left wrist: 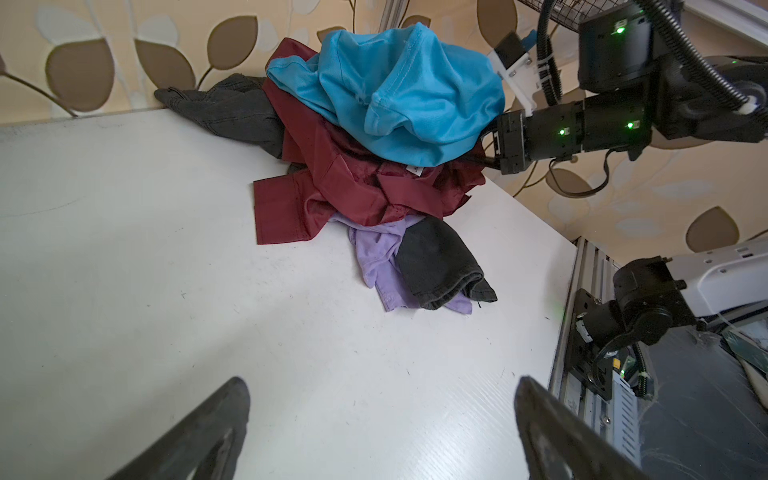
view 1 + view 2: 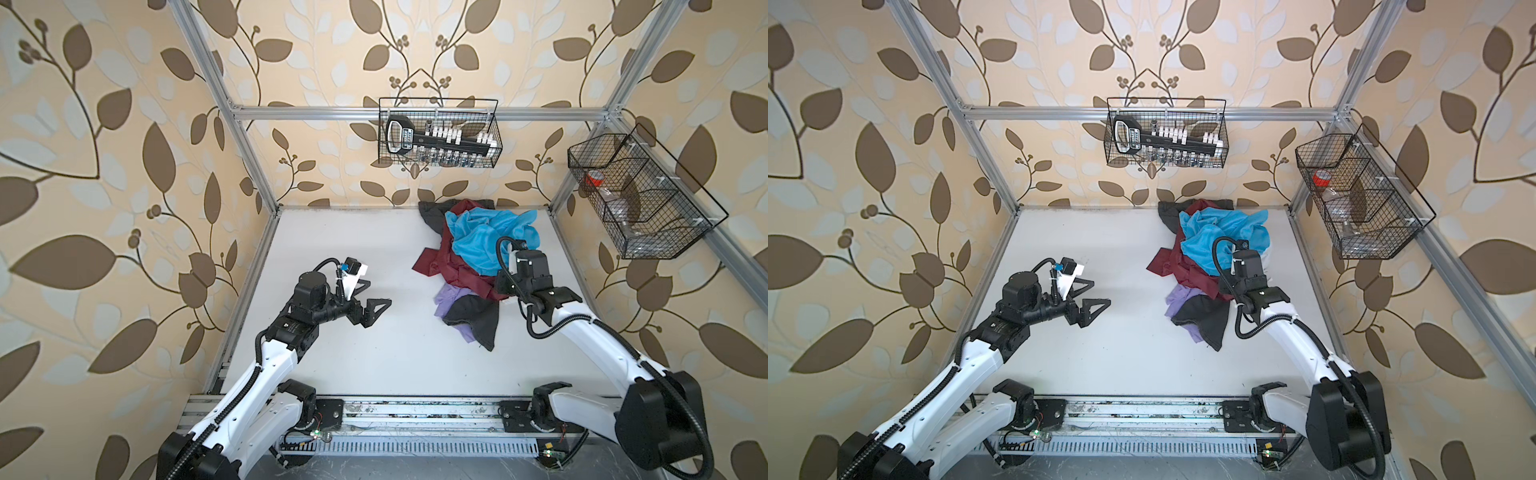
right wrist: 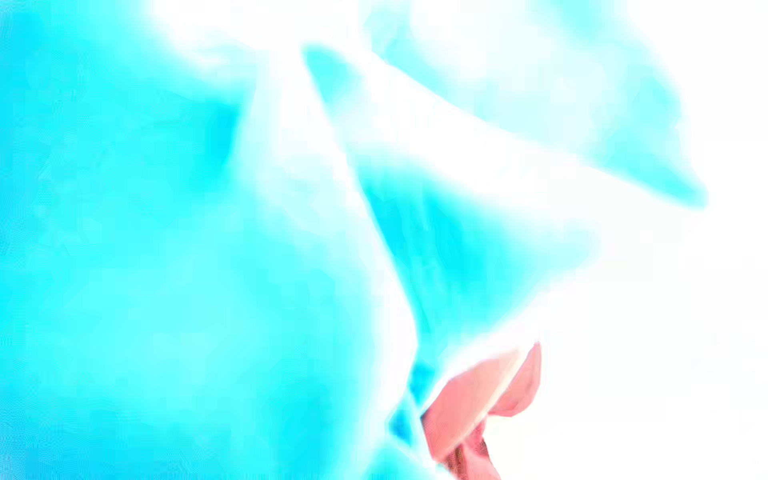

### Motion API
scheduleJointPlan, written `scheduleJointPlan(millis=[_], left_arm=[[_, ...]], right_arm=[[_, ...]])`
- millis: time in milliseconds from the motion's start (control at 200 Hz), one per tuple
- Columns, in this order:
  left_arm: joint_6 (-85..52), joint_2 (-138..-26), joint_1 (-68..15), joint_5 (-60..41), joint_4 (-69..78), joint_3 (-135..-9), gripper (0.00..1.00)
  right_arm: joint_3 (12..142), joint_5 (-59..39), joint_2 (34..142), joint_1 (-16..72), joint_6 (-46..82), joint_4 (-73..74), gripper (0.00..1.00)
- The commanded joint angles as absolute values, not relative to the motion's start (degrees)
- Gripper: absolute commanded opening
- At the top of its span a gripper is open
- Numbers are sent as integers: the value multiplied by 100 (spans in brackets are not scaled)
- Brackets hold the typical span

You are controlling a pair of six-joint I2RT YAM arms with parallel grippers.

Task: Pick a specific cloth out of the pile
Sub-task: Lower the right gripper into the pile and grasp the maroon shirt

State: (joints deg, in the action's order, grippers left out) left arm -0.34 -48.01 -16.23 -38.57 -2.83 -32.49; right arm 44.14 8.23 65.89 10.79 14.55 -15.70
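The pile [image 2: 469,266] lies at the back right of the white table in both top views. The cloth [image 2: 440,262] [image 2: 1171,262] [image 1: 353,183] is dark maroon with a small white label [image 1: 415,170]. It sits under a turquoise garment [image 2: 486,237] [image 1: 407,91]. My right gripper [image 1: 488,156] is pushed in between the two from the right, its fingers buried. The washed-out right wrist view shows turquoise cloth [image 3: 166,249] and a reddish fold [image 3: 469,399] at the jaws. My left gripper [image 2: 380,291] [image 2: 1101,292] [image 1: 380,380] hovers open and empty over bare table, left of the pile.
A lavender garment [image 2: 446,303] and a dark grey one [image 2: 478,320] stick out at the pile's near side. A wire basket [image 2: 438,133] hangs on the back wall, another [image 2: 640,195] on the right. A metal rail [image 2: 415,411] runs along the front edge.
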Motion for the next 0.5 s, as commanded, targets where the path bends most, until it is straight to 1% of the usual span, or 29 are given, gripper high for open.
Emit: scheduleJointPlan(millis=[0,105,215,330,495], left_arm=[[55,-4662,-1705,-3876,-185,-3260,99],[53,-4628,-1723,-3867,-176,-3254,99],[64,-4605,-1741,-3851,-158,-3235,99],[62,-4597,-1749,-3832,-169,-3240,99],[79,-4613,-1749,-3823,-158,-3226,99]], right_arm=[[4764,1024,6326,1101,1482,-1798,0],[5074,1107,6355,1102,1394,-1846,0],[5631,1111,6731,1092,1263,-1861,0],[6420,1257,7375,1055,1135,-1874,0],[7572,1150,8653,942,1074,-1969,0]])
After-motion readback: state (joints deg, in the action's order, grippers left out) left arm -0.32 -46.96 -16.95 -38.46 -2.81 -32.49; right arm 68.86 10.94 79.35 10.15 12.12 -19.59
